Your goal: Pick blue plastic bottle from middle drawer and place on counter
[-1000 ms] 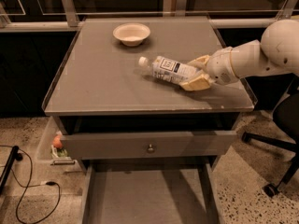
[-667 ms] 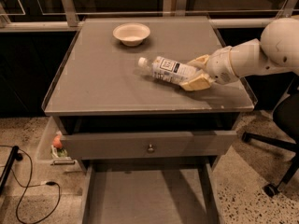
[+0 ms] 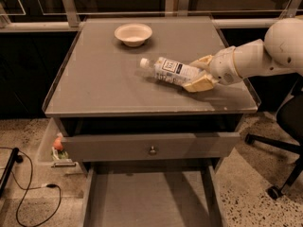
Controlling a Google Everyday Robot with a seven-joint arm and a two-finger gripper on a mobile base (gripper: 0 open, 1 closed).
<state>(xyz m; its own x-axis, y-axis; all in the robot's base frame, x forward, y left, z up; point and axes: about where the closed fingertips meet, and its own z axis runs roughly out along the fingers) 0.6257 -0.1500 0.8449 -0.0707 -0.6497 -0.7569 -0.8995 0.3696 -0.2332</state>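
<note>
One bottle (image 3: 173,71), clear plastic with a white cap and a white label with dark blue print, lies on its side on the counter (image 3: 102,82), right of centre. Cap points left and slightly far, base points right. The gripper (image 3: 199,74) is at the base end, coming in from the right edge of the counter. Its two tan fingers (image 3: 198,84) sit one on the far side and one on the near side of the bottle, moving apart, so the gripper is not pinching the bottle's base. The bottle body rests on the counter surface.

The white arm (image 3: 258,55) runs off to the right, over the counter's right rim.

A white bowl (image 3: 133,33) stands upright near the far edge of the counter, well apart from the bottle, to the far left of the cap. Nothing lies between bowl and bottle.

Below the counter, a grey drawer front (image 3: 118,148) with a small round knob (image 3: 152,150) is pulled out a little. Under it the middle drawer (image 3: 147,205) is pulled far out toward the near side, its flat grey floor showing.

On the floor: a black cable (image 3: 26,200) at the left, a low bin (image 3: 47,148) with something orange in it beside the cabinet's left side, and a black chair base (image 3: 279,171) at the right, under the arm.
</note>
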